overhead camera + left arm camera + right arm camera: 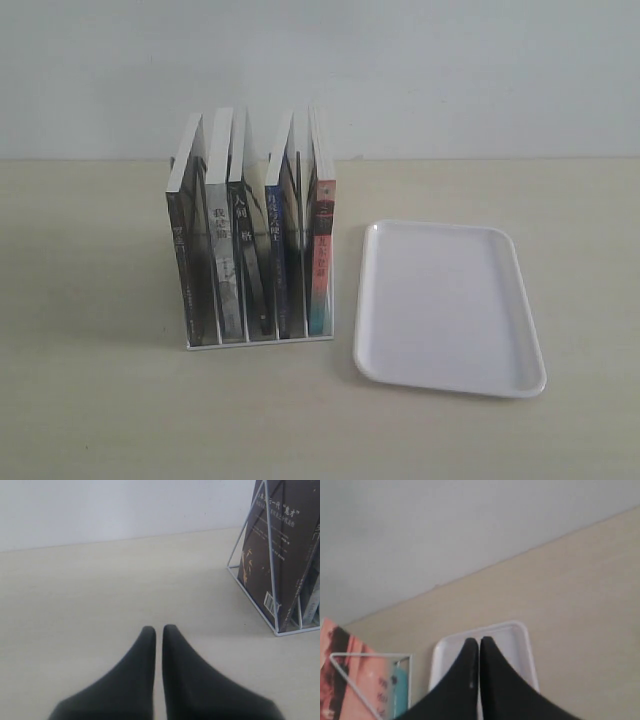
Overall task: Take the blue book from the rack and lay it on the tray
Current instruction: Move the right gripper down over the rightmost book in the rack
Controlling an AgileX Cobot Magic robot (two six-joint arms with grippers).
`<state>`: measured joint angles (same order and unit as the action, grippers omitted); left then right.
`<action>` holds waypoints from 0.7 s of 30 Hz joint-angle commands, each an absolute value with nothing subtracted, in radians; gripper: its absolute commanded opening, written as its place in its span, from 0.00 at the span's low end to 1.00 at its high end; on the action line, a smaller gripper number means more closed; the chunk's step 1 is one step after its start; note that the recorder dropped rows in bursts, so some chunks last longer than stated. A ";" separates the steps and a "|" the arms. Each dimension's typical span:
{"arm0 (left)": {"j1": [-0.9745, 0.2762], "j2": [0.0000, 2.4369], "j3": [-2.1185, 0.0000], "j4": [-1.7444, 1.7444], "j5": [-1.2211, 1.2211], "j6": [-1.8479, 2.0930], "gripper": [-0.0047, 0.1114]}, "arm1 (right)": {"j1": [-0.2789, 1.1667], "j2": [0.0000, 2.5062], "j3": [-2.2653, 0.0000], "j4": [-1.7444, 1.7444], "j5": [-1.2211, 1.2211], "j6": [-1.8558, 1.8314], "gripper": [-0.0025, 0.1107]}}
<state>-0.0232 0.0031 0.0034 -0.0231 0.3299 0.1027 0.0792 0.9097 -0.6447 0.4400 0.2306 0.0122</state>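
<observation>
Standing upright in the rack [258, 341] are 5 books, spines toward the exterior camera. The blue book [273, 236] fills slot 4 from the left, between a black-spined book [244, 250] and the pink-red-and-teal-spined book [320, 250] at the right end. It leans slightly, like its neighbours.

The rack sits on a pale beige table [100, 400]. The tray [450, 300] lies flat just right of the rack, apart from it.

Left gripper [158, 628]: dark fingers drawn together with only a thin slit between the tips, pinching nothing, low over bare table. The rack's wire end stands off to one side with a dark-covered book [290, 565] behind it.

Right gripper [479, 640]: fingers pressed together, gripping nothing. Its tips show against the tray, with the rack's corner and a pink cover close by.
</observation>
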 commanded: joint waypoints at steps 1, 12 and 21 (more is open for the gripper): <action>-0.021 0.000 0.000 -0.026 0.314 0.105 0.08 | 0.257 1.025 -0.804 0.503 0.326 -0.208 0.02; -0.021 0.000 0.000 -0.026 0.314 0.105 0.08 | 0.512 1.379 -1.328 0.216 0.718 0.030 0.02; -0.021 0.000 0.000 -0.026 0.314 0.105 0.08 | 0.700 1.598 -1.537 -0.118 0.913 0.292 0.02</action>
<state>-0.0232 0.0031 0.0034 -0.0231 0.3299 0.1027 0.6567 1.5863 -1.5176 -0.0132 0.8979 0.1939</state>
